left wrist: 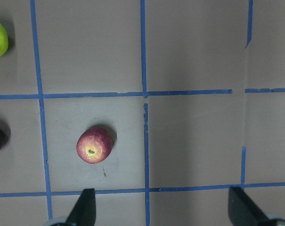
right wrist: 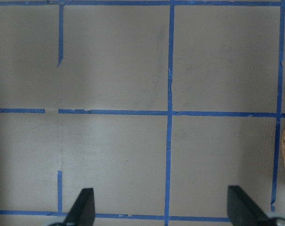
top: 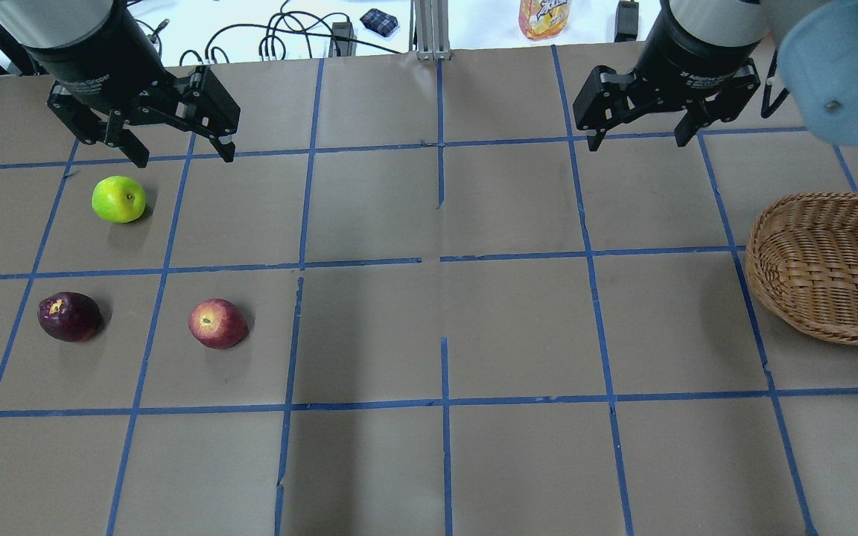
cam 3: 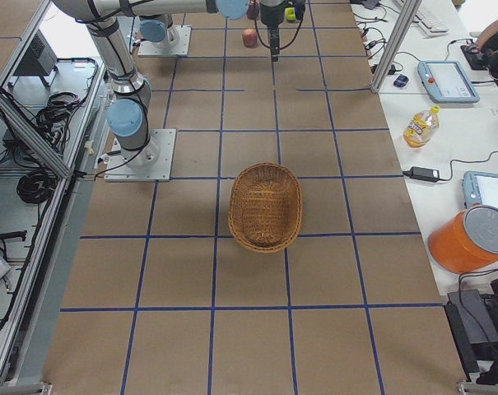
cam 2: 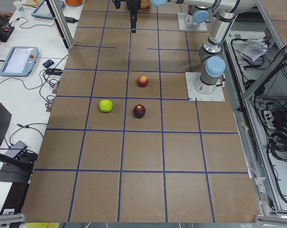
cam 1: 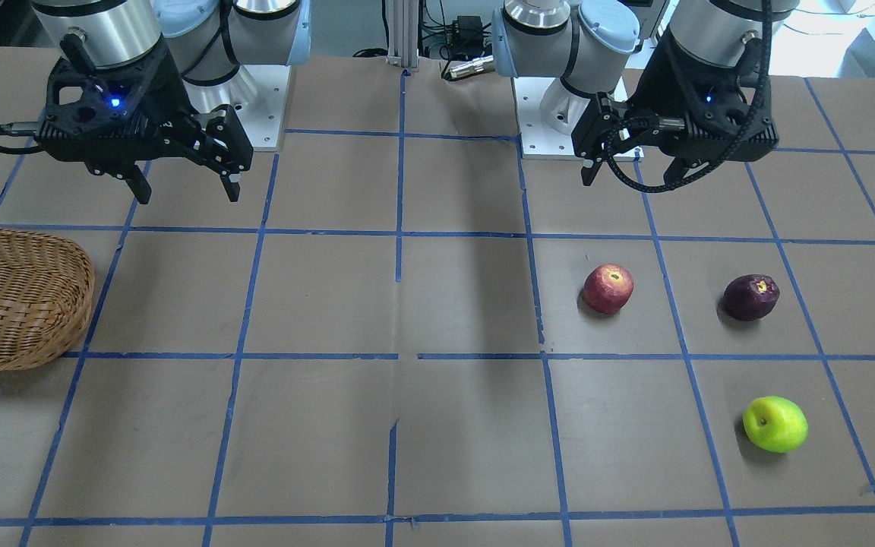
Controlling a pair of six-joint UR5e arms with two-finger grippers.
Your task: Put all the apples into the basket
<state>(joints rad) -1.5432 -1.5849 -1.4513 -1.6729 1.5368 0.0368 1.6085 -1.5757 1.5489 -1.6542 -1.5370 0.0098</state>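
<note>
Three apples lie on the robot's left half of the table: a red apple [top: 217, 324] [cam 1: 608, 289] [left wrist: 93, 144], a dark purple apple [top: 68, 316] [cam 1: 750, 297] and a yellow-green apple [top: 118, 199] [cam 1: 775, 424]. The wicker basket [top: 753, 253] [cam 1: 42, 304] [cam 3: 265, 206] stands empty at the robot's far right. My left gripper [top: 183, 155] [cam 1: 627, 181] [left wrist: 163, 209] is open and empty, held above the table, clear of the apples. My right gripper [top: 637, 143] [cam 1: 187, 196] [right wrist: 162, 209] is open and empty, above the table, away from the basket.
The brown table top carries a blue tape grid [top: 440, 257]. A drink bottle [top: 544, 15] and cables [top: 280, 37] lie beyond the far edge. Both arm bases [cam 1: 559, 114] stand at the robot's side. An orange bucket [cam 3: 471, 239] stands off the table.
</note>
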